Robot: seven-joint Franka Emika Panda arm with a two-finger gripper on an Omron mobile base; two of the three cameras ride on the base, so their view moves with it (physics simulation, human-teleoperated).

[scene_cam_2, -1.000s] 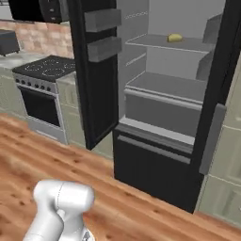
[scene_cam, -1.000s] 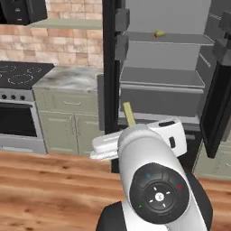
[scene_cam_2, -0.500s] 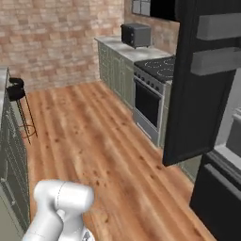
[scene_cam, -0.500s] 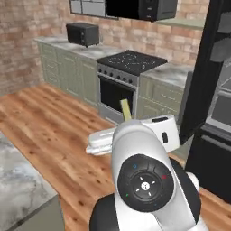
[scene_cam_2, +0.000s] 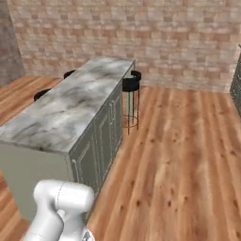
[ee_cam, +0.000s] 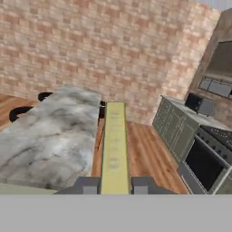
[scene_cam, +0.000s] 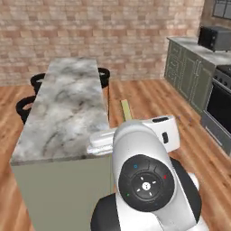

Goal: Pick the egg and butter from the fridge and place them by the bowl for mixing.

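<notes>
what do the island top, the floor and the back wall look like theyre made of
The island top looks like polished marble or stone: grey-white with cloudy veining. The floor looks like wood planks: warm orange-brown strips with grain lines. The back wall looks like matte brick: reddish-tan blocks with pale mortar lines. As this is a rendered scene, these are surface looks only.

A: Where does the island point(scene_cam: 67, 113) sit?

B: It's a grey marble slab running away toward the brick wall point(scene_cam: 99, 31). Dark stools point(scene_cam: 28, 104) stand along the island's left side, one more point(scene_cam: 104, 76) at its far right.

A: And the butter point(scene_cam: 126, 109)?

B: A thin pale stick just right of the island, rising above the white arm point(scene_cam: 144, 180).

A: Farther right?

B: Green cabinets point(scene_cam: 187, 74), a microwave point(scene_cam: 214, 37) on top, then the oven point(scene_cam: 220, 108).
</notes>
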